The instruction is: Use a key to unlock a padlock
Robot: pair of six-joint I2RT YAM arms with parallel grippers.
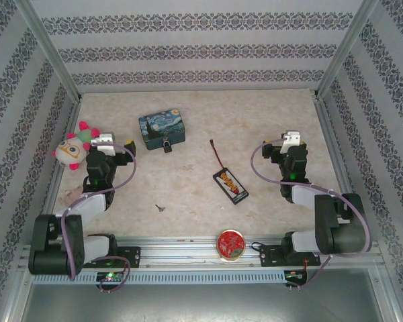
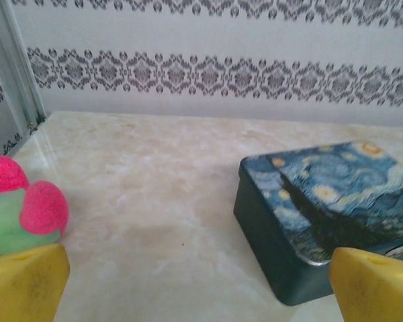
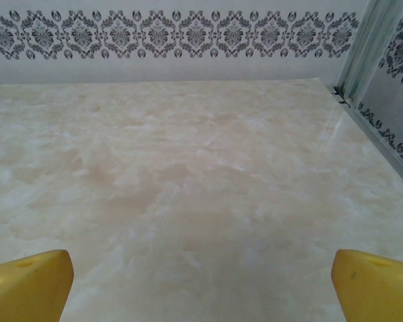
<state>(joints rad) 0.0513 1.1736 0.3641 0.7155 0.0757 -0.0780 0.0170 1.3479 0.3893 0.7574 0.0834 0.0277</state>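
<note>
Left pincer [image 2: 201, 285] and right pincer [image 3: 201, 285] gaped empty, so we judged our first step pending: pinching the key [image 1: 161, 208], well apart from the padlock [image 1: 167, 145].

The right gripper [image 3: 201, 295] is wide open over the tabletop [image 3: 188, 174]. Its two yellow fingers [image 3: 27, 285] show in the bottom corners, far apart, with bare tabletop between them. The tabletop is pale and cloudy, like marble. A white wall [image 3: 174, 64] with a band of dark curly shapes stands at its far edge. A metal post [image 3: 363, 47] rises at the far right corner.
</note>
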